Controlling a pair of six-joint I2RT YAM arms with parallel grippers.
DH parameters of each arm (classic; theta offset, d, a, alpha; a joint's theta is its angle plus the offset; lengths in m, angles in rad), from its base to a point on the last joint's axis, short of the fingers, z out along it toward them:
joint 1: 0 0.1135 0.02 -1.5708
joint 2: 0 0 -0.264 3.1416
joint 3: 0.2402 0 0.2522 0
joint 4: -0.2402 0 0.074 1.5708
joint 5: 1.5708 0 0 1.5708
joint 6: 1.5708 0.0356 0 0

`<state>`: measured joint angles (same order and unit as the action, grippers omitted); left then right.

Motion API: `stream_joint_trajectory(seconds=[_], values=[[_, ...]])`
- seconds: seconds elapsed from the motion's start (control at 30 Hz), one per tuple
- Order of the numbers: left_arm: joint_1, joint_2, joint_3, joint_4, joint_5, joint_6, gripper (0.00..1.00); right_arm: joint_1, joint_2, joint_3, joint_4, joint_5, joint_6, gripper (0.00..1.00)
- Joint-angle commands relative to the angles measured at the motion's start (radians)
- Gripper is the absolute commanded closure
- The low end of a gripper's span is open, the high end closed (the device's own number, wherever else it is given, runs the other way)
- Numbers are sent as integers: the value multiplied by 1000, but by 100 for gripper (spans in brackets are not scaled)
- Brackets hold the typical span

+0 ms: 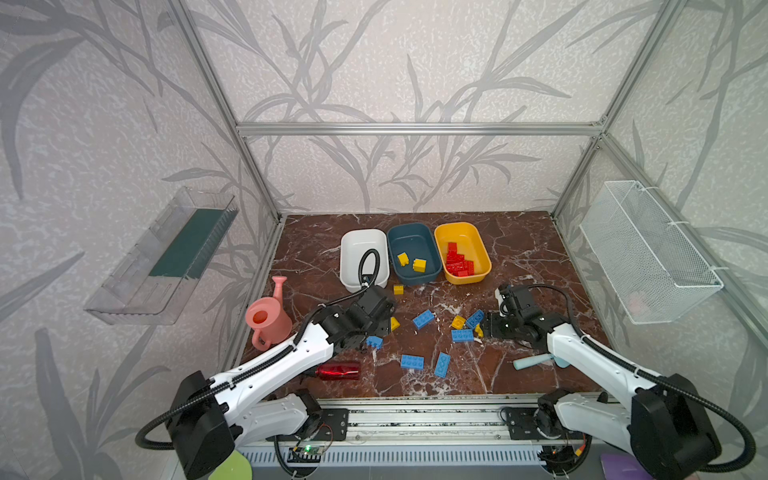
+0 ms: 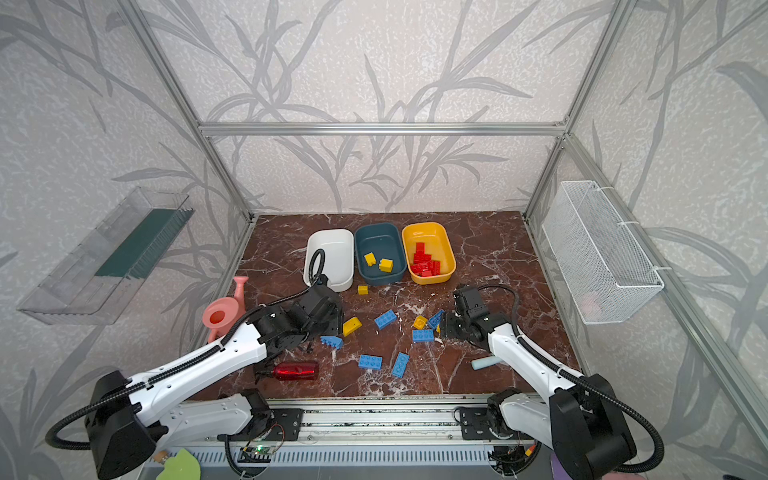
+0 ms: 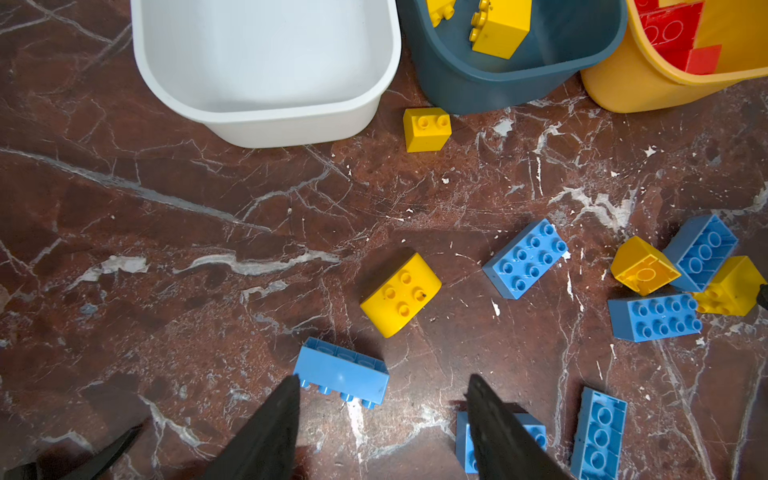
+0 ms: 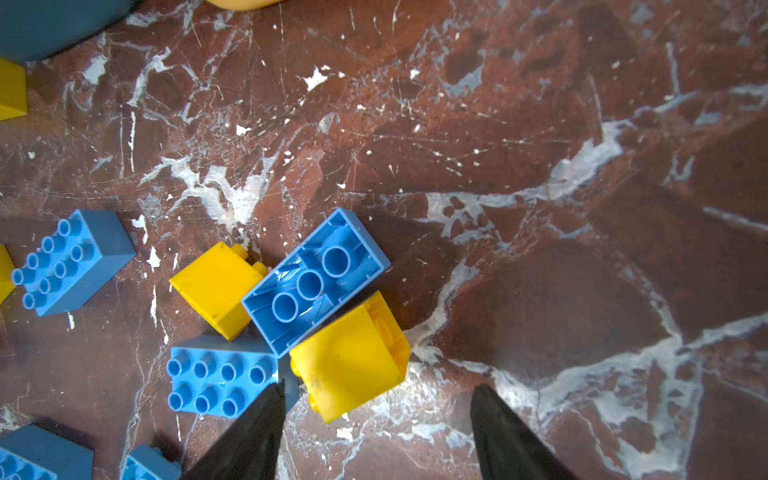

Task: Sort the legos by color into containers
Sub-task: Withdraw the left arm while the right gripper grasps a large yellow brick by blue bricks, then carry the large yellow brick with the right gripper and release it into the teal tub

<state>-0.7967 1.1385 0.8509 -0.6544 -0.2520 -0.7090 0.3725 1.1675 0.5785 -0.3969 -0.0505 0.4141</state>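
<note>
Red marble tabletop [image 1: 519, 249], left claw [image 3: 384, 378] apart near blue lego [image 3: 340, 376], right claw [image 4: 380, 384] apart near yellow lego [image 4: 349, 361]

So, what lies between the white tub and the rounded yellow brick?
The marble tabletop between the white tub and the rounded yellow brick is bare; the left wrist view shows it.

Marble-look tabletop [image 1: 519, 257], red-brown with white veins, smooth, carrying a soft sheen. The blue brick [image 3: 525, 257] and rounded yellow brick [image 3: 401, 295] are moulded plastic, glossy, light catching on the studs. White tub [image 3: 291, 129], teal tub [image 3: 478, 91], yellow tub [image 3: 631, 93]: smooth plastic, satin rather than shiny. The red spray bottle [image 1: 338, 371] gleams, translucent. Pink watering can [image 1: 278, 328], matt plastic. Wire mesh basket [image 1: 648, 249], white-coated metal. Frame bar [image 1: 415, 129], brushed aluminium.
</note>
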Motion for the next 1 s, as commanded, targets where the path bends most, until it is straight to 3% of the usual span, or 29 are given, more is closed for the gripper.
stream_joint_trajectory(seconds=[0.0,0.27,0.47,0.8,0.97], values=[[-1,-24,-12,-3,-20,-17,36,10,45,32,-13,-41,-56,29],[-1,-50,-34,-11,-27,-25,36,40,140,71,-16,-34,-70,26],[-1,-47,-47,-5,-24,-35,36,70,200,107,-21,-29,-86,30],[0,-37,-47,-12,-43,-43,36,86,253,136,-49,-6,-87,51],[-1,-37,-48,-9,-42,-44,36,92,238,145,-70,6,-87,56]])
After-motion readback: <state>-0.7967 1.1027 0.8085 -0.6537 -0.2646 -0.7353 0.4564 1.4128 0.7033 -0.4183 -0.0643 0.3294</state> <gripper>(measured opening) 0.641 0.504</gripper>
